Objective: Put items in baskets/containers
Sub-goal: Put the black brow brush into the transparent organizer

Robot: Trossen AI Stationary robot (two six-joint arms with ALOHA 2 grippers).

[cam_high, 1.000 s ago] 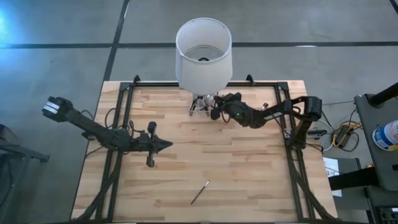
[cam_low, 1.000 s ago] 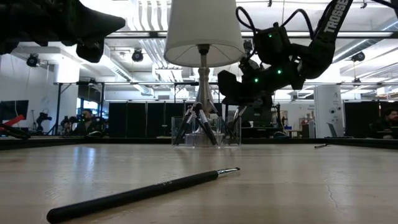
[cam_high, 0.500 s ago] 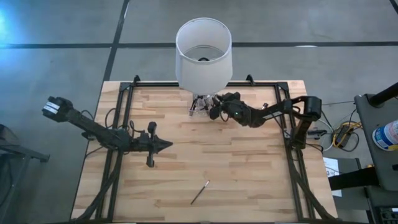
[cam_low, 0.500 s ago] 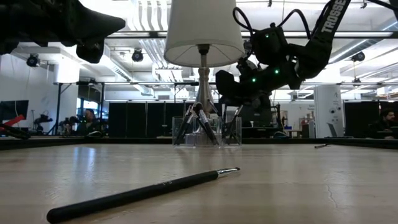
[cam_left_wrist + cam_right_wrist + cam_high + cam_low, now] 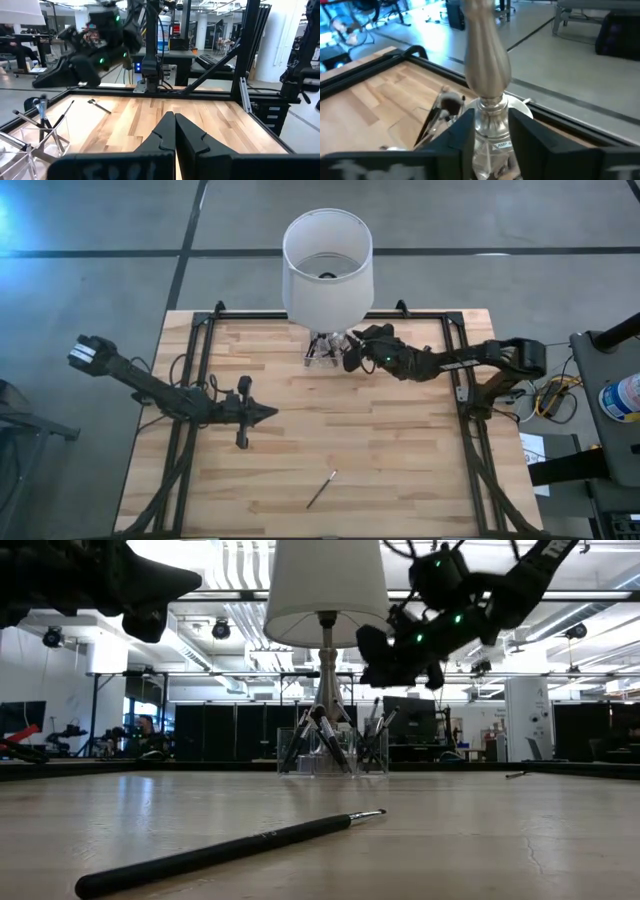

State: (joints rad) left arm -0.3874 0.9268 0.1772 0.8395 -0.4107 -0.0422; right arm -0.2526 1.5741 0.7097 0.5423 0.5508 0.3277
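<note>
A clear container (image 5: 320,352) stands at the table's far edge, below the lamp, with several dark brushes (image 5: 325,740) leaning in it. One brush (image 5: 321,489) lies flat near the table's front edge, and another (image 5: 100,106) lies by the right arm. My right gripper (image 5: 350,352) hangs open just above the container's right side (image 5: 375,655), holding nothing; in its wrist view the fingers (image 5: 465,135) frame the lamp's foot. My left gripper (image 5: 270,413) is shut and empty, above the table's left middle.
A lamp with a large white shade (image 5: 328,265) stands on a slim metal stem (image 5: 486,60) right behind the container. A black metal frame (image 5: 205,380) runs along the table's edges. Bare wood lies between the container and the loose brush in front.
My right gripper has risen above the container and let go of a brush. That brush hung below the fingers a second ago and now leans in the container with the others.
</note>
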